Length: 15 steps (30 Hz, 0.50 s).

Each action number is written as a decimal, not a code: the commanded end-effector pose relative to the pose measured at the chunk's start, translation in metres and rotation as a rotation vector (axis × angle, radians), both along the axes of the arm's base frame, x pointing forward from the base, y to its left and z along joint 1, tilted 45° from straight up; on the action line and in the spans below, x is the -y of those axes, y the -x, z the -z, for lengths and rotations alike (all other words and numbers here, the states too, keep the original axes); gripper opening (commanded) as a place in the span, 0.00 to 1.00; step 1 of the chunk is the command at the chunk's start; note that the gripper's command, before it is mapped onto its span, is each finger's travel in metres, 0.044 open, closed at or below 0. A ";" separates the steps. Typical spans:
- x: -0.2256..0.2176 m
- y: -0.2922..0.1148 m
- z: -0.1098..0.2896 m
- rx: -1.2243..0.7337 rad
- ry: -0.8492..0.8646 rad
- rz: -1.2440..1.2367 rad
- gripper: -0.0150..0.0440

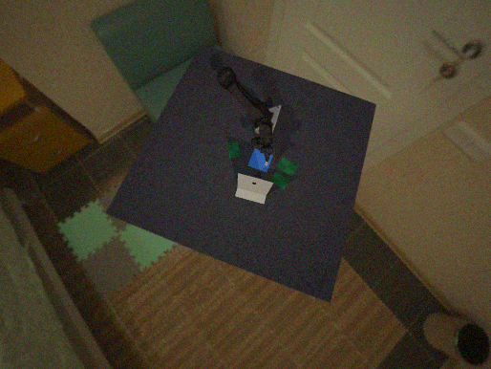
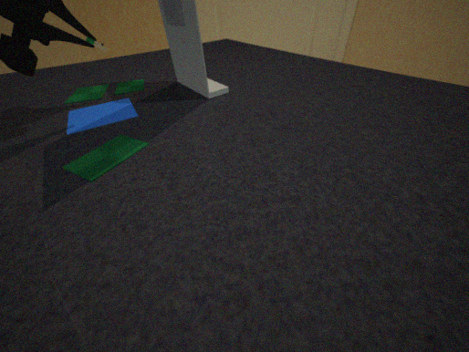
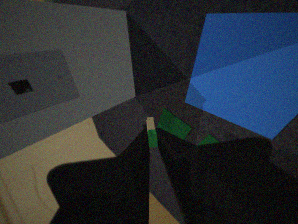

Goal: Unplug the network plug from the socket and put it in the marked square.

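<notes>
My gripper [image 3: 151, 133] [image 2: 88, 40] [image 1: 263, 143] is shut on the plug [image 3: 150, 126] [image 2: 97, 44], a thin beige piece with a green band that sticks out past the fingertips. I hold it in the air above the table, over the near edge of the blue marked square [image 1: 258, 161] [image 2: 100, 116] [image 3: 240, 90]. The white upright panel [image 1: 250, 187] [image 2: 184, 50] [image 3: 85, 45] stands just beyond the square. Its dark socket [image 3: 21, 86] shows empty in the wrist view.
Green flat patches lie around the blue square, one [image 1: 287, 165] [image 2: 105, 157] [image 3: 174, 124] beside it and two others [image 2: 87, 93] [image 2: 130, 86] on its far side. The dark table [image 1: 191, 201] [image 2: 297, 205] drops off at its edges; a door and floor lie beyond.
</notes>
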<state>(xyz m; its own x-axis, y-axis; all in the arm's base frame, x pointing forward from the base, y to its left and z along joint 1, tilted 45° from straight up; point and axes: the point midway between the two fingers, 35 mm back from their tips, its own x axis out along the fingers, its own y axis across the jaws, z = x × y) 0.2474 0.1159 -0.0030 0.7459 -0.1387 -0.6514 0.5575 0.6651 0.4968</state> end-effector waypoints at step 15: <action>0.038 0.025 0.000 -0.048 0.183 0.222 0.25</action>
